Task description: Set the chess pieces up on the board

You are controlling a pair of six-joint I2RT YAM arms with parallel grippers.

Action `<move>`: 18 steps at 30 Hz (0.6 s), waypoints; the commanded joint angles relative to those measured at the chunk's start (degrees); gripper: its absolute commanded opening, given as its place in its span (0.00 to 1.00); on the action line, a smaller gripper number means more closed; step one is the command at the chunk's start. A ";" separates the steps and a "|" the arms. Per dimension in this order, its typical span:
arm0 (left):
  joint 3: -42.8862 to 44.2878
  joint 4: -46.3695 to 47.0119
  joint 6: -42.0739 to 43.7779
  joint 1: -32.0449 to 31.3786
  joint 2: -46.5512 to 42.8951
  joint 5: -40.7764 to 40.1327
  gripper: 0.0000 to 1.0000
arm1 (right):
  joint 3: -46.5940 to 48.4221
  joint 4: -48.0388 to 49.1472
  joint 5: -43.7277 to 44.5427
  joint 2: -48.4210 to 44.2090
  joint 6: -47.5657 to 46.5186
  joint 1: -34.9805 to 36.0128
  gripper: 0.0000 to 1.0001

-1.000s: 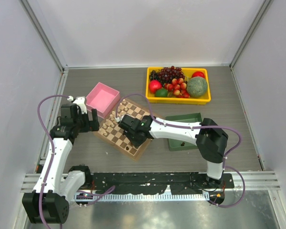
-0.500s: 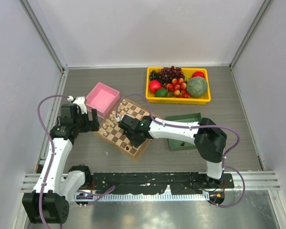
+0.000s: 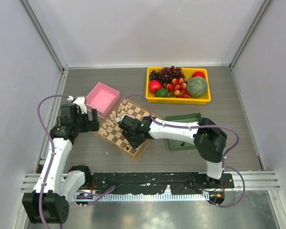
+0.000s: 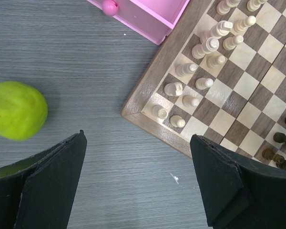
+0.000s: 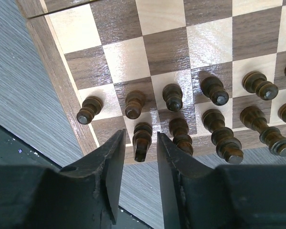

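The right gripper point(image 5: 140, 134) stands slightly parted astride one dark piece point(image 5: 142, 143) on the board's point(image 5: 212, 45) edge row, a thin gap showing on each side; beyond the jaws the other chess pieces point(image 5: 174, 98) stand in two rows. The left gripper point(image 4: 138, 138) is released wide over the grey table point(image 4: 76, 57); a green fruit point(image 4: 16, 109) lies just outside one finger point(image 4: 52, 181), the board's corner with cream pieces point(image 4: 200, 47) ahead between the jaws, a pink box point(image 4: 148, 14) farther off.
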 commanded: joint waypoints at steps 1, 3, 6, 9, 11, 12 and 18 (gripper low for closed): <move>2.13 0.25 0.59 -0.21 -0.53 -0.03 0.99 | 0.41 2.23 -0.49 -3.99 -0.77 -0.22 0.40; 2.05 0.25 0.59 -0.21 -0.53 -0.03 0.99 | 0.94 1.44 0.04 -5.22 -0.95 -0.13 0.42; 1.96 0.25 0.59 -0.21 -0.62 0.06 0.99 | 1.82 -0.49 0.57 -8.63 -1.82 -0.13 0.43; 2.05 0.25 0.42 -0.21 -0.53 -0.03 0.99 | 1.47 -1.81 1.18 -12.42 -2.53 -0.22 0.43; 2.05 0.16 0.33 -0.21 -0.71 0.06 0.99 | -0.02 -2.16 3.28 -16.54 -2.35 -0.22 0.43; 2.05 0.07 0.15 -0.21 -0.62 0.06 0.99 | -2.20 -2.17 5.64 -19.43 -1.66 -0.39 0.43; 2.05 0.34 -3.01 -0.21 -1.50 1.91 0.99 | -15.90 -2.25 13.76 -33.24 7.12 -8.11 0.43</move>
